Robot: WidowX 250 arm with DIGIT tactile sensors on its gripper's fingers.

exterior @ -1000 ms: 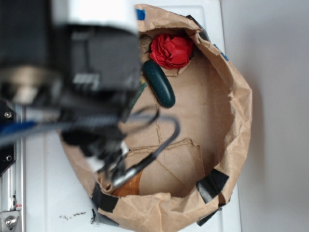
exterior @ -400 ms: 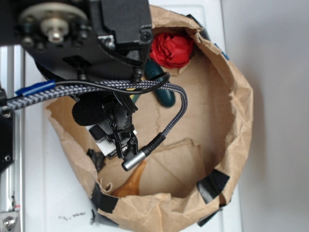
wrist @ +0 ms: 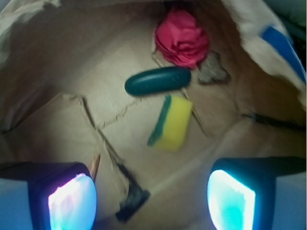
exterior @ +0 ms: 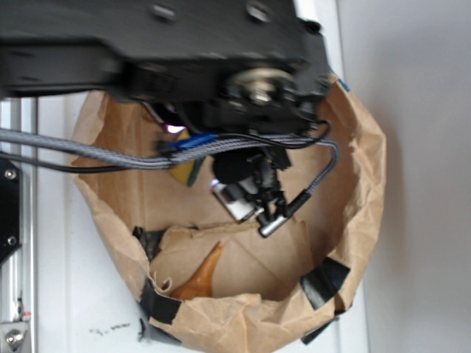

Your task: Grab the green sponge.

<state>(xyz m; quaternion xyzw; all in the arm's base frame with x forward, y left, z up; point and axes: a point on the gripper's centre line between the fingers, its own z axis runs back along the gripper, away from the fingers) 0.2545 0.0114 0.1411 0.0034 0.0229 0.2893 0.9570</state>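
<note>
The green sponge (wrist: 171,122), yellow foam with a dark green layer along its left side, lies flat on the floor of the paper bag in the wrist view. In the exterior view only a corner of it (exterior: 185,168) shows under the arm. My gripper (wrist: 151,201) is open and empty, its two glowing pads (wrist: 72,203) wide apart, above and short of the sponge. In the exterior view the arm covers the upper part of the bag and the jaws themselves are partly visible.
A glossy dark green oblong thing (wrist: 158,80) lies just beyond the sponge. A red crumpled thing (wrist: 182,38) sits at the far end. The brown paper bag wall (exterior: 364,169) rings everything. An orange-brown piece (exterior: 202,276) lies near the bag's front.
The arm has swung right and across the bag's upper part, now covering the red thing and the dark green oblong thing in the exterior view.
</note>
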